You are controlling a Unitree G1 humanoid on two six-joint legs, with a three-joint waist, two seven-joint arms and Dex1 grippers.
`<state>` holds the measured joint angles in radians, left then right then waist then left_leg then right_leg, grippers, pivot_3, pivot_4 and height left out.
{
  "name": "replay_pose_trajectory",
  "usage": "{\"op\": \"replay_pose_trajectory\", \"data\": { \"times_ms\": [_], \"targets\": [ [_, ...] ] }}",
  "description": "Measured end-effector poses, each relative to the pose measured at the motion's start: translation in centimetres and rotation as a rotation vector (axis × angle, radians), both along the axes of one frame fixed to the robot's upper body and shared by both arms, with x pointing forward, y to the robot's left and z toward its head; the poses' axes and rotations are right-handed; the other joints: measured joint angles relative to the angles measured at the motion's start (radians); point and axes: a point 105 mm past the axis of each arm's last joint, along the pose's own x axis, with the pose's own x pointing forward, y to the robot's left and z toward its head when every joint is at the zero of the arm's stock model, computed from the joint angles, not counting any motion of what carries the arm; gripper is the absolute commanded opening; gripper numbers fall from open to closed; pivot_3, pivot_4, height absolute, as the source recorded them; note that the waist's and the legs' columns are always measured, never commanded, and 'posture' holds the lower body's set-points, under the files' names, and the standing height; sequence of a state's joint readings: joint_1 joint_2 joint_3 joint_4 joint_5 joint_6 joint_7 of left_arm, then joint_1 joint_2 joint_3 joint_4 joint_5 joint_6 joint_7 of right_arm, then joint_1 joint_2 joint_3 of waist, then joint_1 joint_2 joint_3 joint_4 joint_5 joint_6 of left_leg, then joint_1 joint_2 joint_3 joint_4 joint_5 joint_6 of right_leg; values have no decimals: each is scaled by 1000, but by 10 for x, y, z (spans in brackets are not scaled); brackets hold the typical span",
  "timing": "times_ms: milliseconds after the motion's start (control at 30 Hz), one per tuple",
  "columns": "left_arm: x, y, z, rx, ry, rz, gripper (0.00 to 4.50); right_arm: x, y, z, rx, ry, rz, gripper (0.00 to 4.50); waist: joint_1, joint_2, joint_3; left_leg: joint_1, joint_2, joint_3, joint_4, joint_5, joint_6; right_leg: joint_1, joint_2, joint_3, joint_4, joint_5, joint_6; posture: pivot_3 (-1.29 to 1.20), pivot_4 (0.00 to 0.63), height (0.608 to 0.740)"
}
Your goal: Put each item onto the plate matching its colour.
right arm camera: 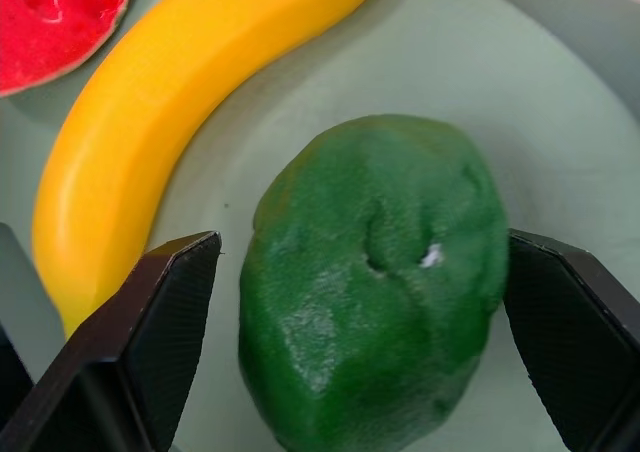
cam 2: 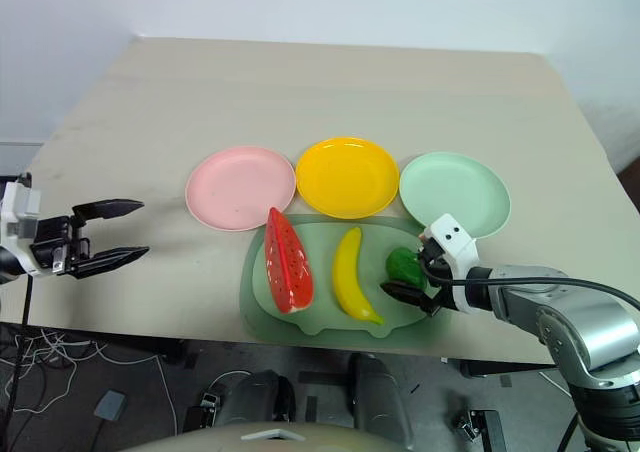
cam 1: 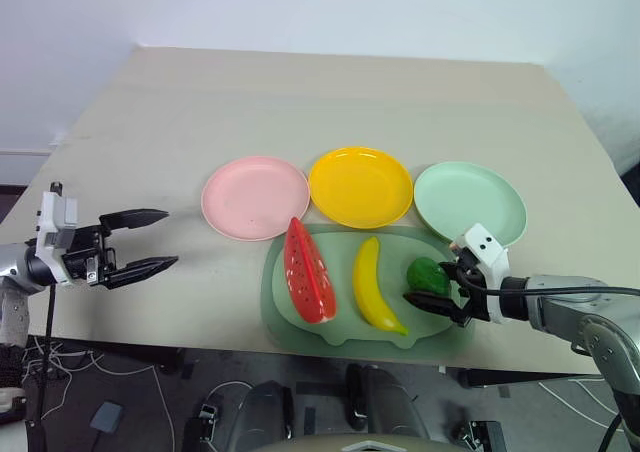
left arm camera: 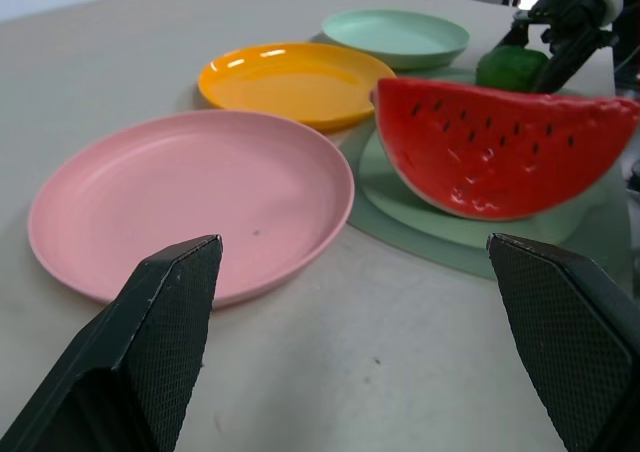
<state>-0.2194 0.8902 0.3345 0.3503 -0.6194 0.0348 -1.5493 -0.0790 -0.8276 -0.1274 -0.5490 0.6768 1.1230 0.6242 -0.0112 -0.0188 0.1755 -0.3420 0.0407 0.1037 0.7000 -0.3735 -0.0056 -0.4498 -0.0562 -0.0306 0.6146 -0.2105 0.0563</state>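
Observation:
A red watermelon slice (cam 1: 307,272), a yellow banana (cam 1: 372,284) and a small dark-green fruit (cam 1: 428,274) lie side by side on the pale-green mat (cam 1: 345,262). Behind the mat stand a pink plate (cam 1: 255,197), a yellow plate (cam 1: 360,185) and a mint plate (cam 1: 470,202), all bare. My right gripper (cam 1: 430,284) is low over the mat's right end, open, with one finger (right arm camera: 150,342) on each side of the green fruit (right arm camera: 375,272). My left gripper (cam 1: 170,238) hovers open at the table's left edge, pointing toward the pink plate (left arm camera: 190,197) and the watermelon (left arm camera: 500,147).
The mat lies close to the table's front edge (cam 1: 200,347). Bare tabletop (cam 1: 330,102) stretches behind the plates to a white wall. Cables lie on the floor (cam 1: 70,372) below the left arm.

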Motion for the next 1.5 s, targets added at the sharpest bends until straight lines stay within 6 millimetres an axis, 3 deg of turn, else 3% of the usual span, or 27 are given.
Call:
{"op": "replay_pose_trajectory", "data": {
  "times_ms": [133, 200, 367, 500, 567, 633, 733, 1100, 1133, 1300, 1433, 1500],
  "targets": [
    [2, -2, 2, -6, -12, -4, 4500, 4, -3, 5, -23, -45, 4, 2688, 0, 0, 0, 0, 0, 0, 0, 0, 0, 0, 0, 0, 0, 0, 0, 0, 150, 739],
    [3, -3, 1, -9, -11, -4, 4500, 6, 0, 12, -2, -61, 27, 2656, -2, 0, 0, 0, 0, 0, 0, 0, 0, 0, 0, 0, 0, 0, 0, 0, 150, 739],
    [4, -4, 0, -11, -11, -5, 4500, 11, 6, 59, 115, -138, 138, 2656, -1, 0, 0, 0, 0, 0, 0, 0, 0, 0, 1, 0, 0, 0, 0, 0, 150, 739],
    [5, -5, 0, -13, -13, -5, 4500, 52, -17, 109, 167, -293, 3, 2656, -3, -1, 0, 1, 0, 1, 0, 0, 0, 0, 0, 1, 0, 0, 0, 0, 150, 739],
    [5, -6, 0, -15, -11, -4, 4500, 73, -36, 106, 123, -294, -122, 2656, -2, -1, 0, 0, 0, 1, 0, 0, 0, 0, 0, 0, 0, 0, 0, 0, 150, 739],
    [5, -5, -1, -17, -5, 0, 4500, 84, -49, 90, 75, -250, -192, 2656, 1, -1, 0, -3, 0, 2, -1, 0, 0, -3, 0, 0, 0, 0, 0, 0, 150, 739],
    [5, -5, -2, -25, 9, 2, 4500, 94, -57, 71, 9, -202, -230, 2656, -2, -1, -1, -16, -1, 3, 1, 3, -5, -16, 0, 0, 1, 1, 0, 0, 150, 739],
    [3, -8, 2, -35, 8, -30, 4500, 115, -77, 45, -130, -171, -294, 2656, -3, -1, -1, -15, -1, 5, 1, 2, -4, -16, 0, 0, 0, 0, 0, 0, 150, 739],
    [3, -9, 3, -34, 8, -39, 4500, 115, -77, 44, -134, -169, -285, 3006, -3, -1, -1, -15, -1, 4, 1, 3, -4, -16, 0, 0, 1, 0, 0, 0, 150, 739],
    [5, -12, 11, -38, -22, -67, 4500, 118, -77, 54, -118, -169, -257, 4465, -3, -1, -1, -15, -1, 5, 1, 3, -4, -16, 0, 0, 1, 0, 0, 0, 150, 739],
    [5, -12, 11, -42, -23, -67, 4500, 112, -80, 80, -108, -189, -221, 4465, -3, -1, -1, -15, 0, 4, 1, 3, -4, -16, 0, 0, 1, 0, 0, 0, 150, 739],
    [5, -10, 10, -45, -18, -63, 4500, 103, -69, 93, -44, -168, -187, 4465, -4, -1, -1, -15, 0, 4, 1, 3, -4, -17, 0, 0, 1, 0, 0, 0, 150, 739]
  ]
}}
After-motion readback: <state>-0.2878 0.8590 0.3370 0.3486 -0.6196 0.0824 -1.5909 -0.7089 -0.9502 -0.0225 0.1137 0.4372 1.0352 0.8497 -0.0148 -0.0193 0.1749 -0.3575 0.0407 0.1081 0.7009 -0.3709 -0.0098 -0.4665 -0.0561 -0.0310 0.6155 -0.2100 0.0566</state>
